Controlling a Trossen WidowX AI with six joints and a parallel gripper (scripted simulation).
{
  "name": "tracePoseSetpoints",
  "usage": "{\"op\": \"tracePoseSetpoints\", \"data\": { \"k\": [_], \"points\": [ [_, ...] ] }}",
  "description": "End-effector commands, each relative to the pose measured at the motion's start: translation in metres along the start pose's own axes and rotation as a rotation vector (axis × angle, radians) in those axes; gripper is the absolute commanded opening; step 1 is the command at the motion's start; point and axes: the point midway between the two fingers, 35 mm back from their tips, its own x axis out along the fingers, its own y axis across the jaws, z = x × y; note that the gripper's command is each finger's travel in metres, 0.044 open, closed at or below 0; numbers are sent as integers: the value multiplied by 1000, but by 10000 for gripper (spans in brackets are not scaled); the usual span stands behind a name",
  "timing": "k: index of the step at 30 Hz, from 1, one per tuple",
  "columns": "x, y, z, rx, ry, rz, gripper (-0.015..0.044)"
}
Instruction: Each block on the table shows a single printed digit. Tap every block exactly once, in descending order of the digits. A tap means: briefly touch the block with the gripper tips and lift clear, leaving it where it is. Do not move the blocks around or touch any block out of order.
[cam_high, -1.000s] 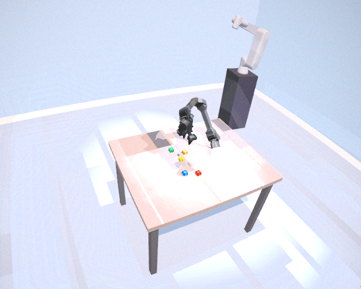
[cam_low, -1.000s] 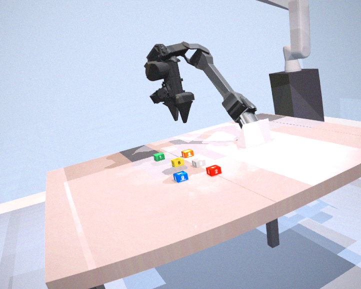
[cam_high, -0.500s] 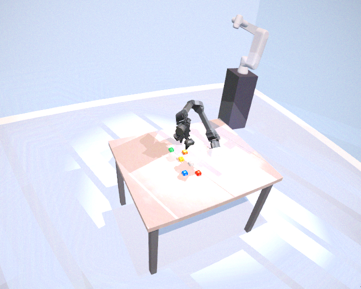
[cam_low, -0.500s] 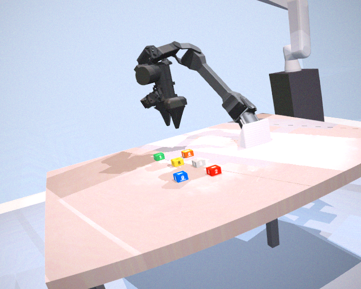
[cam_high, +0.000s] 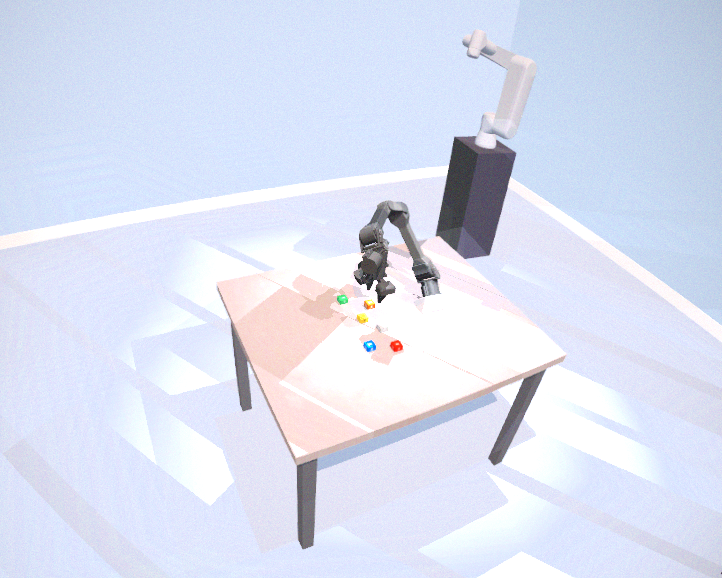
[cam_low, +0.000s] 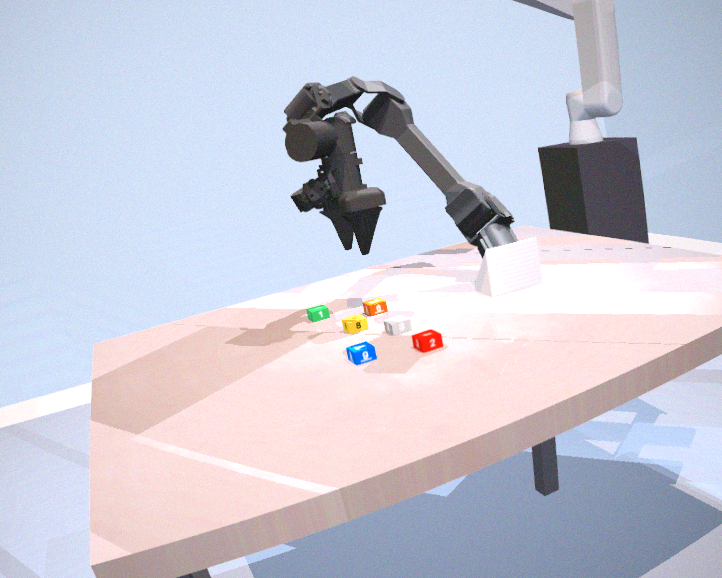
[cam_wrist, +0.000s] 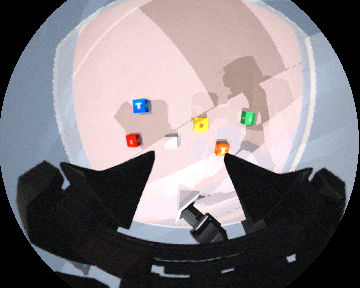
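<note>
On the surface (cam_low: 252, 433), nearest lie the blue block (cam_low: 361, 353) and red block (cam_low: 427, 340), then the yellow block (cam_low: 354, 324) marked 8. The claw (cam_low: 358, 232) hangs open and empty above the far side. No tap seems made; next, descend on the highest digit.

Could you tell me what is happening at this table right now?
A single dark robot arm hangs its gripper above six small numbered blocks, jaws open and empty. It is nearest the green block and orange block; yellow, white, blue and red lie beyond. It touches none.
</note>
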Motion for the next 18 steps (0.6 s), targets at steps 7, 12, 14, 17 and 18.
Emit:
{"op": "tracePoseSetpoints", "data": {
  "k": [7, 12, 14, 17, 18],
  "points": [
    [6, 47, -29, -32, 17, -18, 400],
    [6, 47, -29, -32, 17, -18, 400],
    [6, 47, -29, -32, 17, -18, 400],
    [6, 47, -29, -32, 17, -18, 400],
    [6, 47, -29, -32, 17, -18, 400]
  ]
}}
